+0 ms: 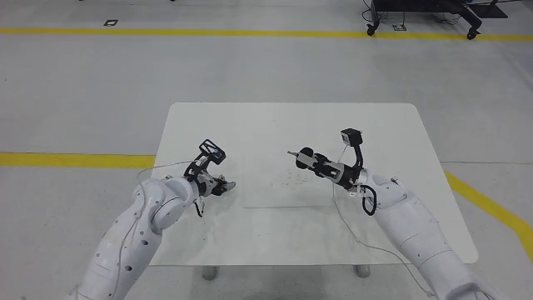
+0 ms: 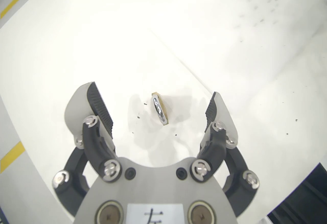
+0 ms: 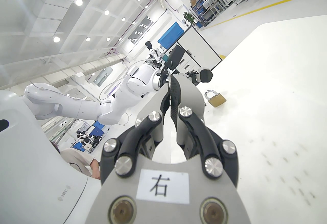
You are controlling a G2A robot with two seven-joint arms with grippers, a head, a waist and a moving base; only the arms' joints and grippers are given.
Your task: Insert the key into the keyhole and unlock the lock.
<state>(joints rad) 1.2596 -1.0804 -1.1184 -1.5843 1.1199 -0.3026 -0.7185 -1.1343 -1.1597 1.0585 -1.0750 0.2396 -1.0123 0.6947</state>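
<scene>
A brass padlock (image 2: 159, 110) with a silver shackle stands on the white table (image 1: 291, 125), just below and between the spread fingers of my left gripper (image 2: 153, 91), which is open and hovers over it without touching. From the right wrist view the padlock (image 3: 215, 98) stands upright beside the left gripper (image 3: 201, 76). My right gripper (image 3: 171, 80) is held above the table's middle, pointing toward the lock, with its pads pressed together. In the top view a thin small piece, seemingly the key (image 1: 289, 152), sticks out of the right gripper (image 1: 294, 156).
The lock stands near the table's left front part, under the left gripper (image 1: 221, 185). Faint dark marks dot the tabletop (image 1: 296, 185) between the arms. Yellow floor lines (image 1: 75, 160) run past the table on both sides.
</scene>
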